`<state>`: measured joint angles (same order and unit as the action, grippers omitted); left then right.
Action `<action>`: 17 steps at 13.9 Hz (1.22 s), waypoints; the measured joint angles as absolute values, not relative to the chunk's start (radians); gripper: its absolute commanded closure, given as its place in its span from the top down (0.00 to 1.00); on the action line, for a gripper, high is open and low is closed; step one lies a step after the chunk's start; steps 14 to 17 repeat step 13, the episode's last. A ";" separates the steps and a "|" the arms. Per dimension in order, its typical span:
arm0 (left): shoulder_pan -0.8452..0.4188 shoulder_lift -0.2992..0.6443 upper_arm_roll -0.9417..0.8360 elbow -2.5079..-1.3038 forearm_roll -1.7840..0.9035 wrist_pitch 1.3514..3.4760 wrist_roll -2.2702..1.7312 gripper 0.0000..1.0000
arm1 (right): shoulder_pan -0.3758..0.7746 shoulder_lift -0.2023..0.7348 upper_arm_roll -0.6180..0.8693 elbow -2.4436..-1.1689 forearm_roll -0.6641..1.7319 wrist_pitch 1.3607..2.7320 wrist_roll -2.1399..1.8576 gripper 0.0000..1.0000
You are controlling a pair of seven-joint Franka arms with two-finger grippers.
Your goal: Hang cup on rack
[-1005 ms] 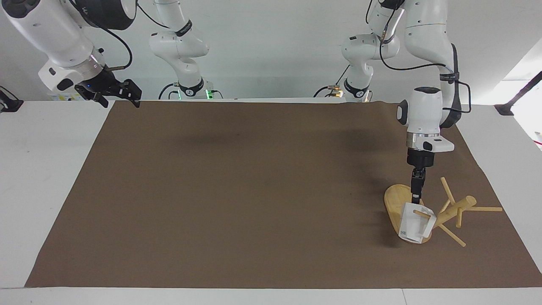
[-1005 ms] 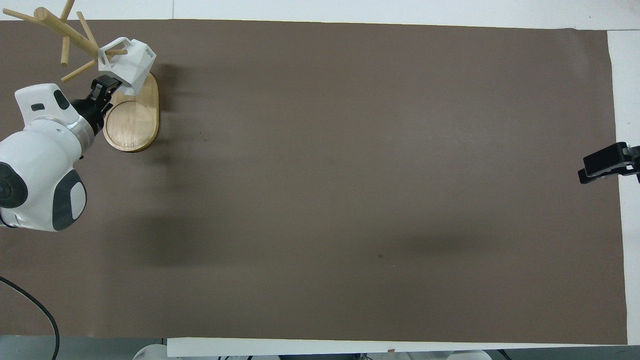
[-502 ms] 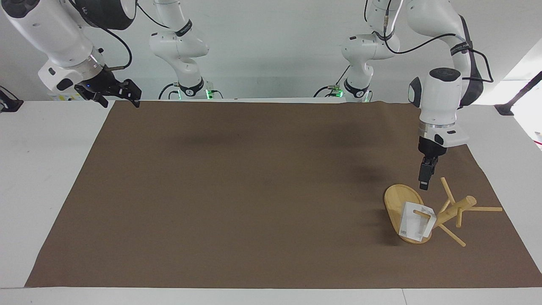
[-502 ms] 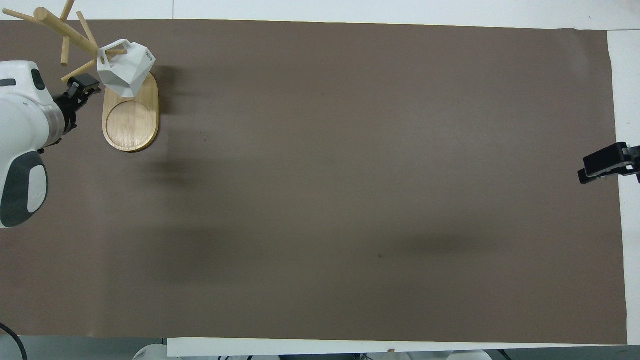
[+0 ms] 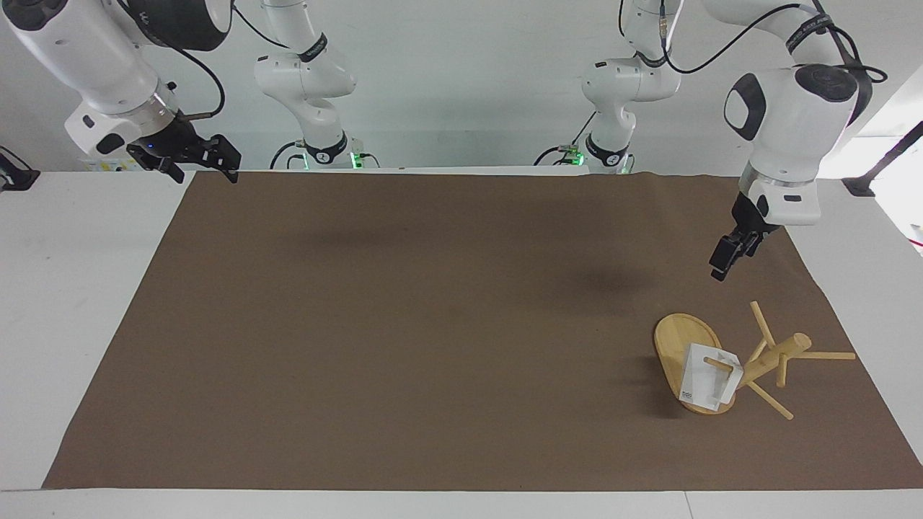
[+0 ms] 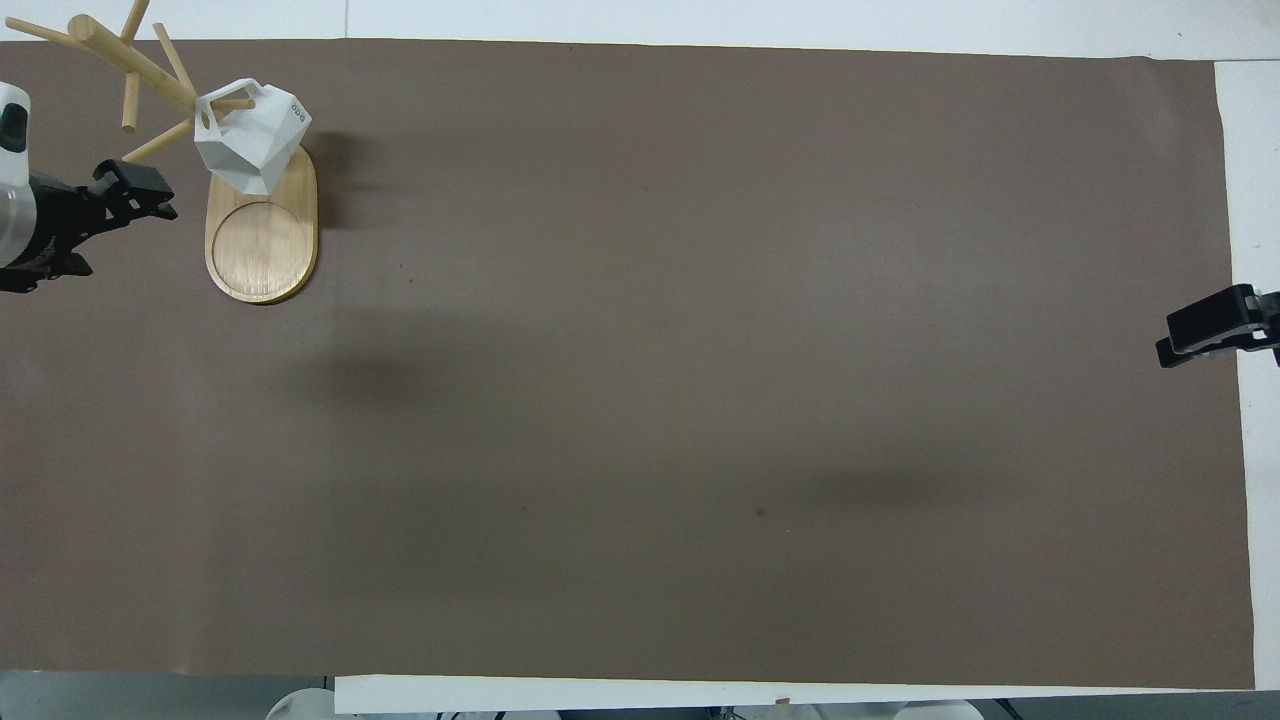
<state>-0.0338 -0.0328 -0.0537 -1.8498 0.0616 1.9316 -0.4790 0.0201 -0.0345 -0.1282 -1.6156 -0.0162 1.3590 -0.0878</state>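
A brown mat (image 5: 433, 324) is covering the white table (image 5: 72, 288). Going across the facing view, the right gripper (image 5: 195, 155) is waiting over the mat's side edge, fingers spread and empty. One cup (image 5: 707, 386) is hanging by its handle on one rack (image 5: 685, 342), toward the left arm's end. The left gripper (image 5: 725, 261) is hovering over bare mat, apparently released, holding nothing.

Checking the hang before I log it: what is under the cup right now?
The cup hangs by its handle on a peg of the rack, over the post end of the rack's oval base. The part of the base directly below it is covered by the cup.
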 measured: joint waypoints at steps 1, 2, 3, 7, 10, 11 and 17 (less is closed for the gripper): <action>-0.033 -0.033 -0.050 -1.807 0.038 1.860 -0.387 0.99 | 0.020 -0.035 -0.128 -1.616 -0.016 1.359 -0.088 0.99; -0.029 -0.032 -0.044 -1.768 0.023 1.791 -0.289 0.99 | 0.020 -0.035 -0.128 -1.616 -0.016 1.359 -0.088 0.99; -0.017 -0.029 -0.041 -1.732 0.014 1.732 -0.199 1.00 | 0.020 -0.035 -0.128 -1.616 -0.016 1.359 -0.088 0.99; 0.056 0.006 -0.032 -1.634 -0.035 1.631 -0.008 1.00 | 0.020 -0.035 -0.128 -1.616 -0.016 1.359 -0.088 0.99; 0.056 0.037 -0.043 -1.601 -0.028 1.621 0.014 1.00 | 0.020 -0.035 -0.128 -1.616 -0.016 1.359 -0.088 0.99; 0.053 0.043 -0.049 -1.594 -0.017 1.616 0.017 1.00 | 0.020 -0.035 -0.128 -1.616 -0.016 1.359 -0.088 0.99; 0.043 0.044 -0.054 -1.588 -0.007 1.606 0.036 1.00 | 0.020 -0.035 -0.128 -1.616 -0.016 1.359 -0.088 0.99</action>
